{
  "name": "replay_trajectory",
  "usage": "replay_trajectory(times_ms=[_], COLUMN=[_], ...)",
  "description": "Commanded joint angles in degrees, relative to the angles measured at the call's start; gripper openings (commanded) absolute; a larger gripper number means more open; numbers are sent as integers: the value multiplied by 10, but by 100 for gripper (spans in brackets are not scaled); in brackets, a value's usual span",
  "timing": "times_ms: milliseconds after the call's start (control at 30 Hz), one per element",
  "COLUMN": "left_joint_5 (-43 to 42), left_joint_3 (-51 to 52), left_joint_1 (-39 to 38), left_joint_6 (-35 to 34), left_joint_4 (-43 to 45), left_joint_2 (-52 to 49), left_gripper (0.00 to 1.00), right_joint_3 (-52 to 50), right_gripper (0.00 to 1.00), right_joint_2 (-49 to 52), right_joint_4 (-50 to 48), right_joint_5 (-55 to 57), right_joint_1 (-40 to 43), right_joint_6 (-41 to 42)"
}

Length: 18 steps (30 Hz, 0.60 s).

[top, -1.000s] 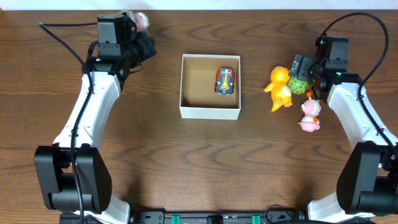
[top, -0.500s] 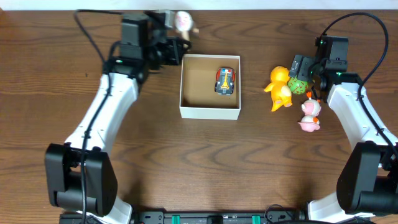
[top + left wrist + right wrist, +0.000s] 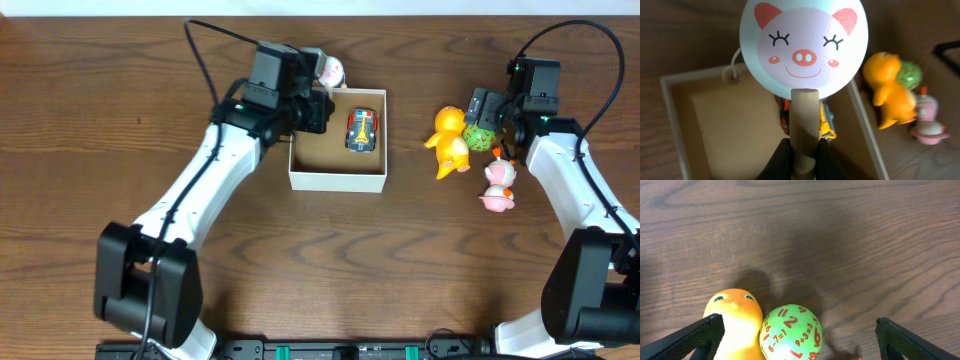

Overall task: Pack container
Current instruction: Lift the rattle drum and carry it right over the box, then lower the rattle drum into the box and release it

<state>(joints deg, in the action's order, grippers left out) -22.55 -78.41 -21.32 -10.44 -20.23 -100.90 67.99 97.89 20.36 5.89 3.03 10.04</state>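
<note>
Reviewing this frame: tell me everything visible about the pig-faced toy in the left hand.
The pig-faced toy has a round white head printed with a pink pig face: pink ears, lashed closed eyes, snout, cheeks and a smile. The head sits on a pale wooden stick, and a thin white cord runs off its left side. The left hand is shut on the stick, holding the toy above the far rim of the container.

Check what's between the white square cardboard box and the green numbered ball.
The orange duck-shaped toy, right beside the green ball; overhead view shows it.
</note>
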Motion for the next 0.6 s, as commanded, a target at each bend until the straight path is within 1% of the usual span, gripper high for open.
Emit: replay_trajectory(times_ms=[0,133,267,367,567], left_joint_5=[42,47,128,164,166], left_joint_3=[-6,-6,-6,-6,-6], left_joint_1=[-18,-31,-35,-35,-35], left_joint_6=[9,0,-68,-85,-88], left_joint_4=[-3,-4,-32,-48,-52], left_joint_2=[-30,-56,-71,-73,-73], left_gripper=[6,6,6,6,6], right_joint_3=[11,11,11,11,11], right_gripper=[99,99,99,99,99], right_joint_2=[1,1,1,1,1], right_joint_4=[1,1,1,1,1], right_joint_5=[3,3,3,3,3], right_joint_1=[3,3,3,3,3], right_joint_6=[-5,-5,-5,-5,-5])
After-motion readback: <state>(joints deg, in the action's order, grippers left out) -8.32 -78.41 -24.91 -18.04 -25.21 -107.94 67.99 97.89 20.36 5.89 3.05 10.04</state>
